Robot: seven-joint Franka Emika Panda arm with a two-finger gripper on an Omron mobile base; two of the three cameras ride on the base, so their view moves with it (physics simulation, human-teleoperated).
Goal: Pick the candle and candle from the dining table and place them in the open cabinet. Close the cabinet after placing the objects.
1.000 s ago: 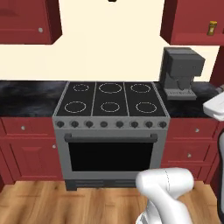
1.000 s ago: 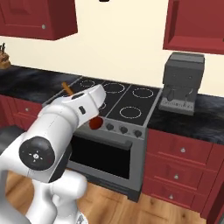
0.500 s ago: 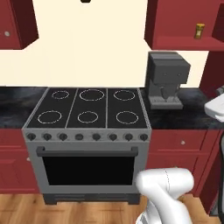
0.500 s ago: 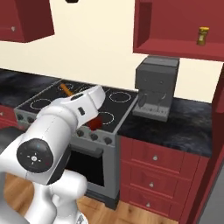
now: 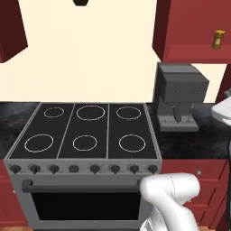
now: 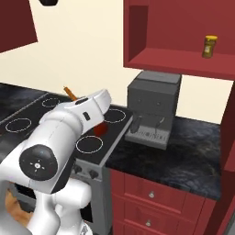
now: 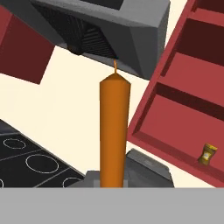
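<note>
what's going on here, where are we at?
The arm is carrying the orange taper candle in its shut hand, over the stove. The open cabinet is up to the right, above the coffee machine, with a small yellow jar on its shelf. The candle isn't placed yet.

From the hand view I am seeing the orange taper (image 7: 114, 131) cut off at its base, so its stand and the claw's grip are hidden from me. In the right base view the white arm (image 6: 69, 133) is covering most of the taper (image 6: 69, 93). The open cabinet (image 5: 194, 36) is running off the frame's right edge.
</note>
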